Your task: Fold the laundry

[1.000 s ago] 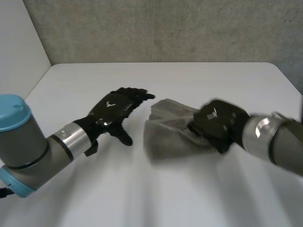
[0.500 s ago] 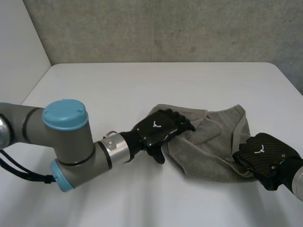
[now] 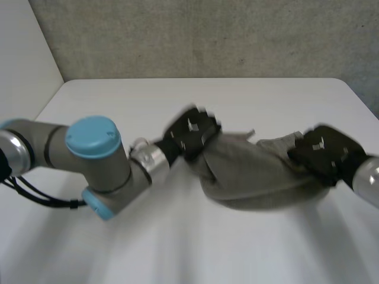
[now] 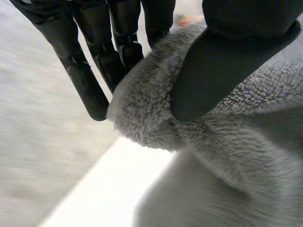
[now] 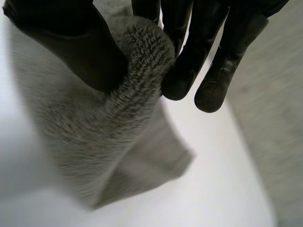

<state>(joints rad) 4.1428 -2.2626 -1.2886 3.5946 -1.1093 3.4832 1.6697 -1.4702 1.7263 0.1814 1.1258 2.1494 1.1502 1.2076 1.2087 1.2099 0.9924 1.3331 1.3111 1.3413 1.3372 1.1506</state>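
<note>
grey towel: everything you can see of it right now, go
The grey towel looks like thick looped terry, plain, with a rolled hem along its edge. It is bunched and slung between the two hands, sagging in the middle toward the white table; I cannot tell whether the sag rests on it. The left hand pinches one end between thumb and fingers. The right hand pinches the opposite end the same way.

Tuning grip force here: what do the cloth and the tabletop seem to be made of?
The towel: grey terry, probably cotton; looped, fuzzy pile shows up close. The table: smooth white matte top, likely laminate or painted board; cannot tell which.
</note>
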